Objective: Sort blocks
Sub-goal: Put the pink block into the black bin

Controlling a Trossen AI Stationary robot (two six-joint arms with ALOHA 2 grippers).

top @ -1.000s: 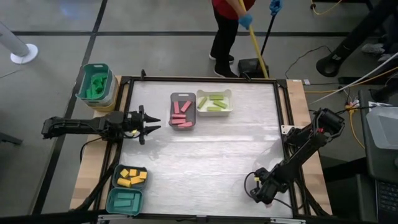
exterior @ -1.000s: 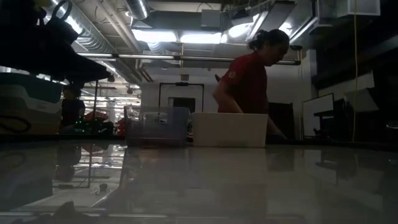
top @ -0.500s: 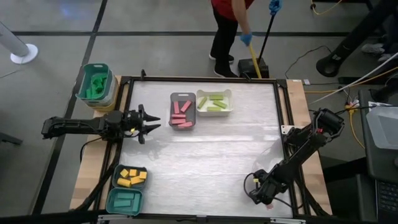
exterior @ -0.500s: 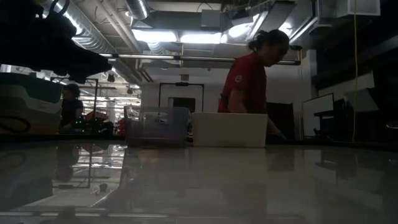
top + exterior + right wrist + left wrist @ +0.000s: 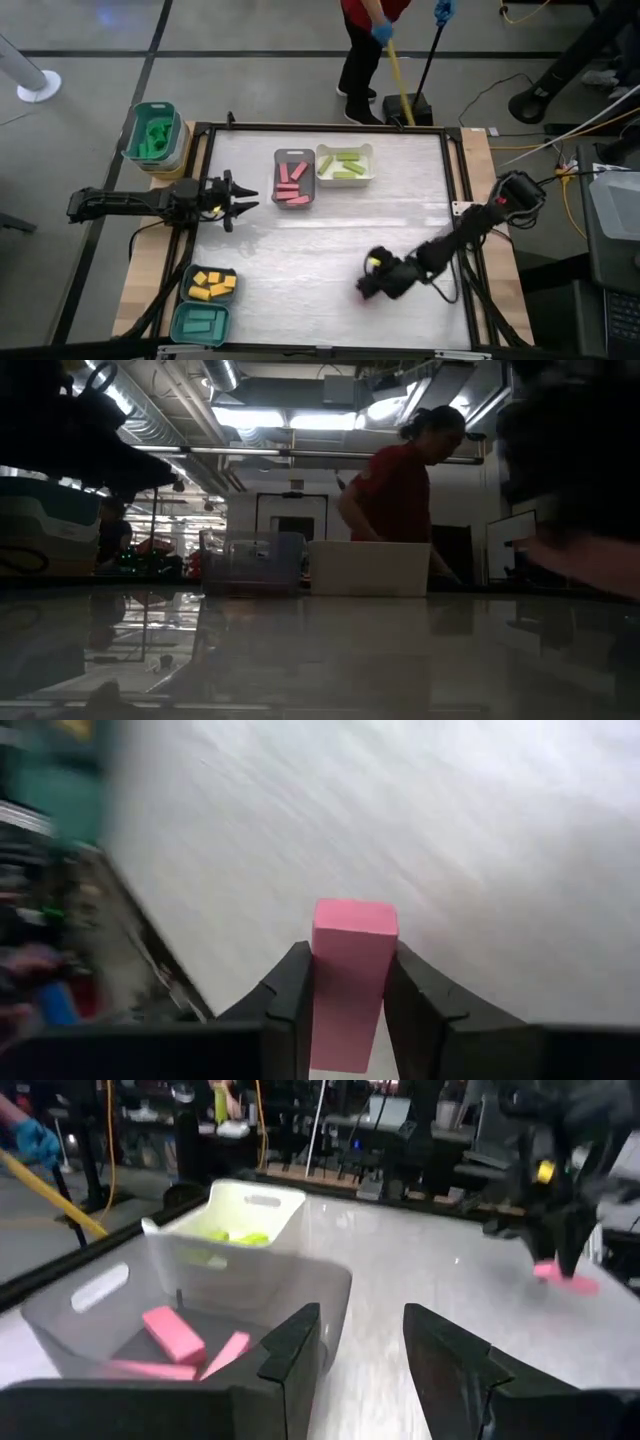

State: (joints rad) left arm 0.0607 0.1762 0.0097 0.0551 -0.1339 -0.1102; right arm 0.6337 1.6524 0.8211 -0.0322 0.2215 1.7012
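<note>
R gripper (image 5: 345,995) pinching pink block (image 5: 351,975), mid-table, bare surface around; L gripper (image 5: 360,1350) spread.

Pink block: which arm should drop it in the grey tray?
Right. The right gripper is already shut on the pink block. The left gripper, open and empty, merely sits nearer the grey tray.
</note>
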